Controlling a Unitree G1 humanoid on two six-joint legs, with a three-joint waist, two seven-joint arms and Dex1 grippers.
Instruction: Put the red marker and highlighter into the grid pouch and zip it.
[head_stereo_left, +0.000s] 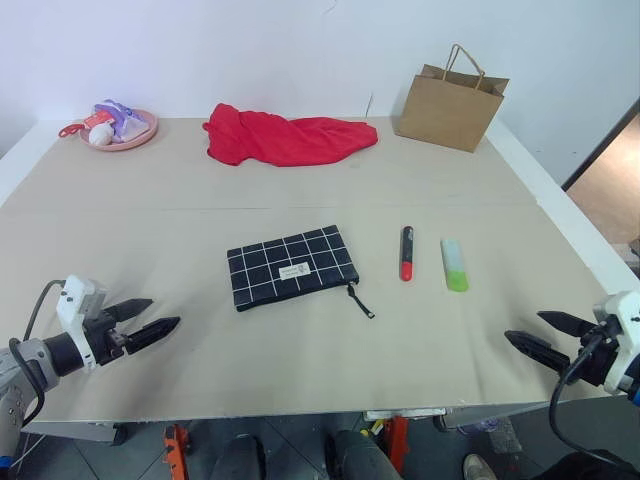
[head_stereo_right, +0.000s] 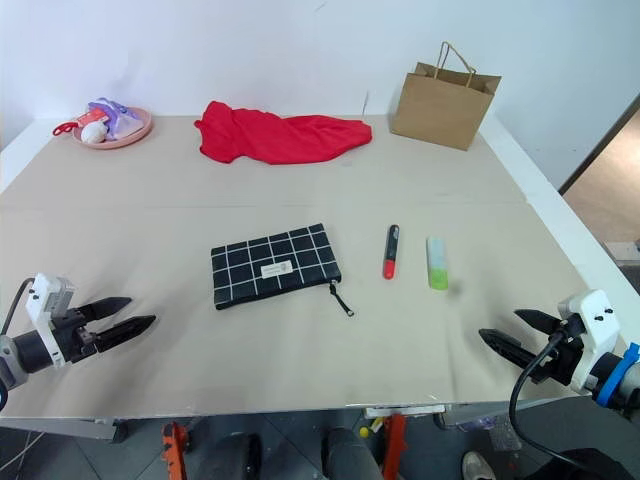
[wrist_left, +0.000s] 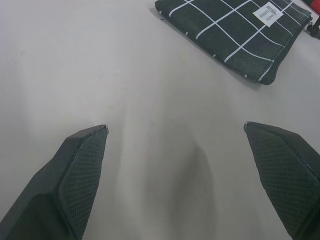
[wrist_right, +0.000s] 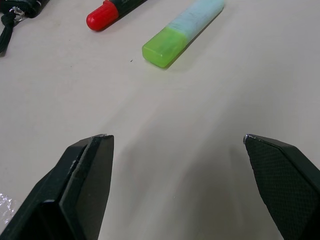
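Tan tabletop (head_stereo_left: 300, 380), grid pouch (head_stereo_left: 291, 266) lying flat, zip state unclear.
Left gripper (head_stereo_left: 160, 318) and right gripper (head_stereo_left: 530, 335) gape empty; red marker (head_stereo_left: 407, 253), highlighter (head_stereo_left: 455, 265) untouched.

Red cloth (head_stereo_left: 288, 138), paper bag (head_stereo_left: 450, 103), pink dish (head_stereo_left: 121, 128).

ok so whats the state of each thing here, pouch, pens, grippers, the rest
grid pouch: flat on table, looks zipped
red marker: lying loose, outside pouch
highlighter: lying loose beside marker
left gripper: open, empty
right gripper: open, empty
red cloth: crumpled
paper bag: upright
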